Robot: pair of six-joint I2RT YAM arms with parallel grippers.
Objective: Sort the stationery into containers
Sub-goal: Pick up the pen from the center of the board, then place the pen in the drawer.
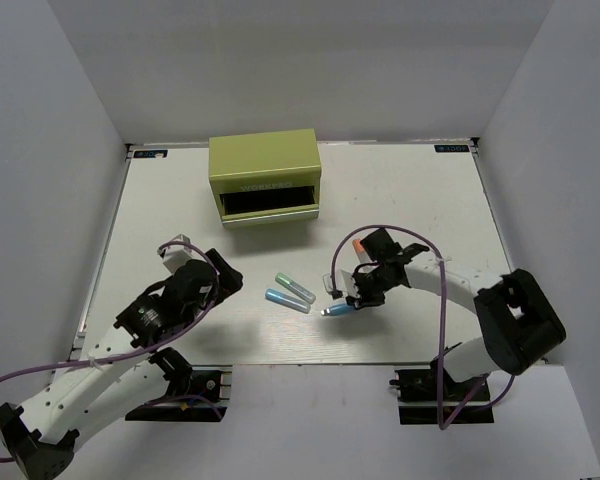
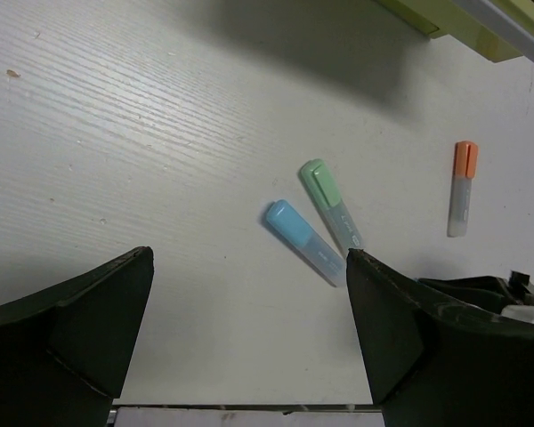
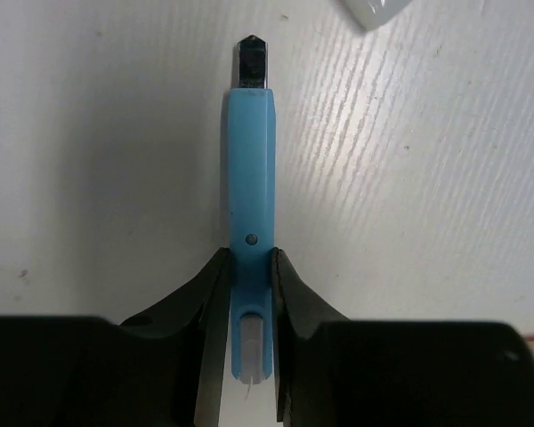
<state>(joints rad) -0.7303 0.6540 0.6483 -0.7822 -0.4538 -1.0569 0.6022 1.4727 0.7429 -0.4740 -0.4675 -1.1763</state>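
Observation:
My right gripper [image 1: 358, 296] is shut on the slim blue utility knife; its fingers [image 3: 209, 294] pinch the knife near its rear end, and the knife points away just over the table. In the top view the knife [image 1: 337, 310] sticks out to the left. The orange-capped marker [image 1: 359, 244] lies just behind this gripper. The green-capped marker [image 1: 296, 289] and the light blue marker [image 1: 286, 300] lie side by side mid-table. My left gripper [image 1: 226, 278] is open and empty, left of them. The olive-green chest [image 1: 265, 165] stands at the back with its bottom drawer [image 1: 272, 208] pulled open.
The left wrist view shows the light blue marker [image 2: 301, 242], the green-capped marker [image 2: 331, 205], the orange-capped marker [image 2: 463, 187] and a corner of the chest [image 2: 481, 27]. White walls enclose the table on three sides. A pale marker end [image 3: 378, 11] lies beyond the knife tip.

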